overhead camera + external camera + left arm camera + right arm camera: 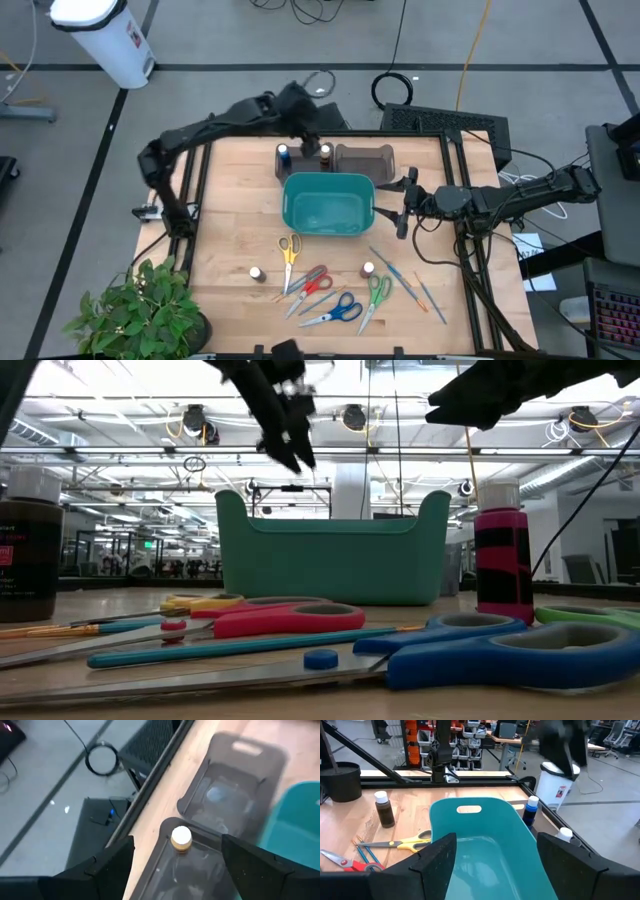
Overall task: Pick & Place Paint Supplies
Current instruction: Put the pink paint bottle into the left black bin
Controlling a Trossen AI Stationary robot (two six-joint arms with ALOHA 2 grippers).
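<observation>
Jaws on both arms are seen spread apart, nothing gripped. Left gripper [312, 128] is held above the far edge of the table, at about 12 o'clock from the teal bin [328, 203], over a grey tray [300, 165]. Its fingers [107, 862] are shown on either side of a white-capped amber bottle [180, 839] that stands upright in that tray, well below them. A dark-blue bottle [283, 154] is stood in the same tray, just beside the amber one. A second grey tray [364, 158] is placed next to it, toward 1 o'clock of the bin.

Right gripper [404, 203] is held at 3 o'clock of the bin, just outside its rim, fingers [434, 857] pointed across it.

Two more small bottles are left on the table: one [257, 273] at 7 o'clock of the bin, one [368, 269] at 5 o'clock. Thin brushes [400, 272] are laid at 4 to 5 o'clock, near the second bottle. Scissors [288, 252] are scattered at 6 o'clock, several pairs, yellow, red, blue and green handles. A potted plant [135, 312] is seen at the table's near-left corner.
</observation>
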